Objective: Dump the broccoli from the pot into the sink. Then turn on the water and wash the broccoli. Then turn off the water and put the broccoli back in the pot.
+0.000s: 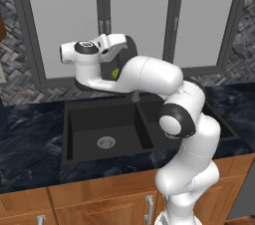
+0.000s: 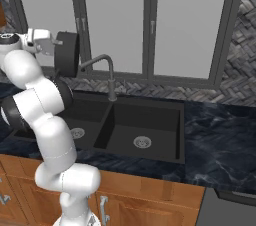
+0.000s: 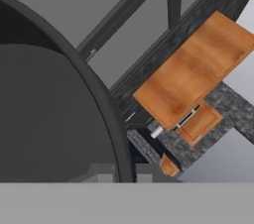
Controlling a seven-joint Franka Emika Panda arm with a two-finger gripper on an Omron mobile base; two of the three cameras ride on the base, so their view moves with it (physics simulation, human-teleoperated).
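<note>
A: Dark marbled stone makes up your surface, with wood cabinet fronts below it at the near edge. What do you make of the sink?

B: You have the sink set into that surface, black, two basins side by side. Your left basin shows a silver drain on its floor, and the right basin has its own drain. Your faucet rises from the back rim between the basins, its spout arching toward the left one.

A: And the pot?

B: You have the pot in the air above the left basin, tipped on its side, well clear of the sink floor. From your left base camera the broccoli shows as a small yellow-green lump inside the tilted pot, just behind the white forearm.

A: The tool?

B: Your tool sits at the pot's rim and the pot hangs from it, so you are gripping the pot. In the hand camera the pot's dark wall curves across your left side.

A: Behind all that?

B: You see grey window panels and a woven-pattern wall.
</note>
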